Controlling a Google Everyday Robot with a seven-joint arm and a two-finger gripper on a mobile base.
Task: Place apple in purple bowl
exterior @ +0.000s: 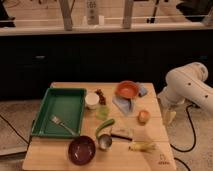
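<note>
The apple (143, 116), orange-yellow, sits on the wooden table (50, 157) near its right edge. The purple bowl (81, 150), dark and empty, stands at the table's front left of centre. My white arm (187, 87) comes in from the right. Its gripper (169, 117) hangs just past the table's right edge, to the right of the apple and apart from it. Nothing shows in the gripper.
A green tray (70, 97) with a fork (62, 124) lies at the left. A white cup (92, 100), an orange bowl (127, 90), a blue cloth (125, 105), a green vegetable (105, 127), a metal cup (104, 142) and a banana (142, 146) stand on the table.
</note>
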